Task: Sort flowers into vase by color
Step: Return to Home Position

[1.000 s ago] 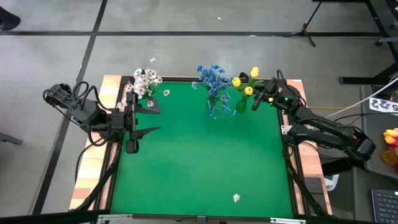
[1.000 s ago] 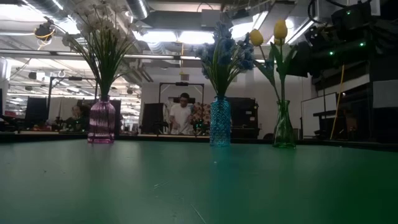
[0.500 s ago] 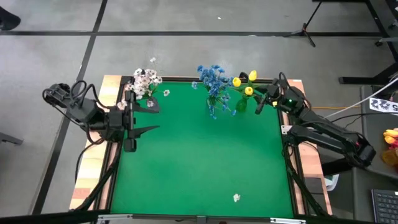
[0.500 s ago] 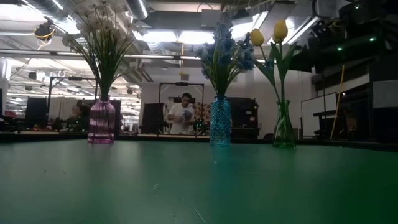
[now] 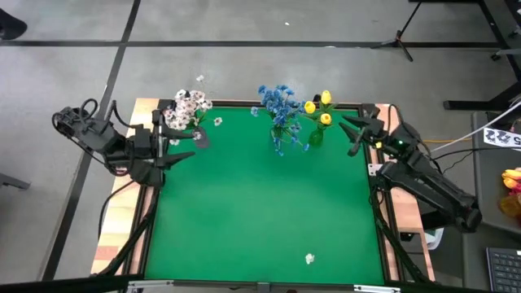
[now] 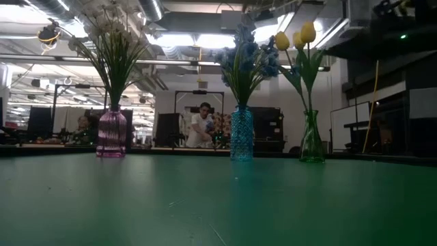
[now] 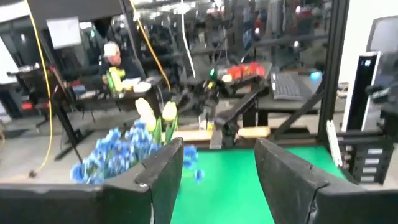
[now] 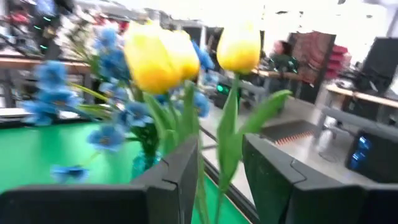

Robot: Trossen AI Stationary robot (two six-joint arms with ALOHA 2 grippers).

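Flowers [image 5: 281,110] stand sorted by colour in three vases along the upper edge of the green mat [image 5: 260,203] in the high view. White sprays [image 5: 187,107] occupy the upper left of the mat, blue blooms [image 5: 279,96] the upper centre, and yellow buds [image 5: 325,119] sit just right of the blue, where three yellow heads show.

In the low view the stems rise upright from a pink vase [image 6: 112,133] at left, a blue vase [image 6: 241,133] at centre and a green vase [image 6: 313,140] right of centre. All three vases stand on the mat, well apart from one another.

The left gripper [image 5: 183,146] lies at the left edge of the mat, just below the white sprays in the high view. Its fingers are spread and hold nothing. In the left wrist view the gap of this gripper [image 7: 219,146] frames bare mat, with blue blooms and yellow buds at centre left.

The right gripper [image 5: 352,137] lies at the upper right of the mat, near the yellow buds and apart from them. Its fingers are likewise spread and empty. In the right wrist view a green stalk and leaf show through its gap [image 8: 221,143], with yellow heads large at upper centre.

A loose white blossom [image 5: 309,259] lies at lower centre of the mat. A person [image 6: 203,125] stands in the room behind, between the pink and blue vases.
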